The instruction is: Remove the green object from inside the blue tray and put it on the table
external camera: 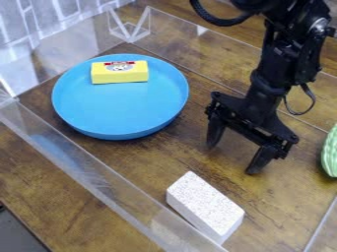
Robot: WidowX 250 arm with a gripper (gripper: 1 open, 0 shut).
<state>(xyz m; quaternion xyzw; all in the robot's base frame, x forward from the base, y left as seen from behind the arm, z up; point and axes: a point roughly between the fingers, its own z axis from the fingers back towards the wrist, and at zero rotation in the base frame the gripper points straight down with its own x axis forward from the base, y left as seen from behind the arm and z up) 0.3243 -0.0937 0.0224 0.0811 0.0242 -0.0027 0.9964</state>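
Observation:
The blue tray (93, 113) lies on the dark wood table (145, 167) at the left, with a yellow labelled block (120, 71) inside near its far rim. The green object (329, 153) lies on the table at the right edge of the view, mostly cut off. My gripper (245, 145) stands between them, to the right of the tray, fingers pointing down at the table and open with nothing between them.
A white speckled block (204, 204) lies on the table near the front, below the gripper. Clear acrylic walls (79, 167) run along the table's front-left and back edges.

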